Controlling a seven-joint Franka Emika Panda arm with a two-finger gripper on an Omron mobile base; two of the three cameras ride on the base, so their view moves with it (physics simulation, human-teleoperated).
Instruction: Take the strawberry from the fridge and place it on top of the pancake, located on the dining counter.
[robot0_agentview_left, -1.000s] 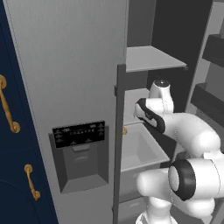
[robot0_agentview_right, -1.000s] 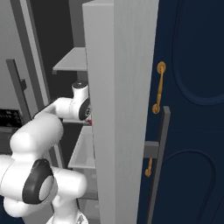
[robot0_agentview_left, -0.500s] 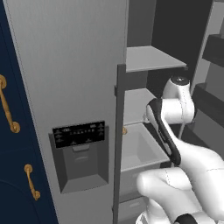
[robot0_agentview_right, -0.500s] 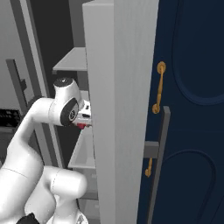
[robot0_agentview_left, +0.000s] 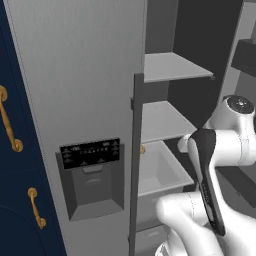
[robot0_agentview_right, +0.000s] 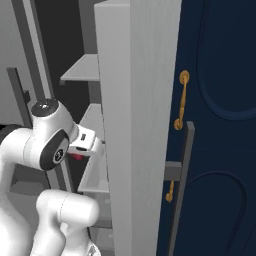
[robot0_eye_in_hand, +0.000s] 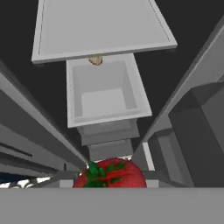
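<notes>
1. Since one second ago, the arm has pulled back from the fridge (robot0_agentview_left: 75, 75) interior and folded upward; its hand, which reached toward the shelves, is now nearer to the open door edge, and the strawberry (robot0_eye_in_hand: 111, 175) has come out with it.
2. What could go wrong: the hand is very close to the open fridge door (robot0_agentview_right: 137, 125) in the right base view. If the arm swings out too wide, the hand can knock this door, and the small round fruit can slip from the grip.
3. Another risk, in my judgement: the small tan lump (robot0_eye_in_hand: 95, 60) sits at the rim of the fridge drawer (robot0_eye_in_hand: 105, 94), but it is well apart from the hand now.
4. The fingers (robot0_agentview_right: 80, 155) are partly closed and pinch the strawberry; a red spot shows just under the hand, outside the fridge shelves and beside the door.
</notes>
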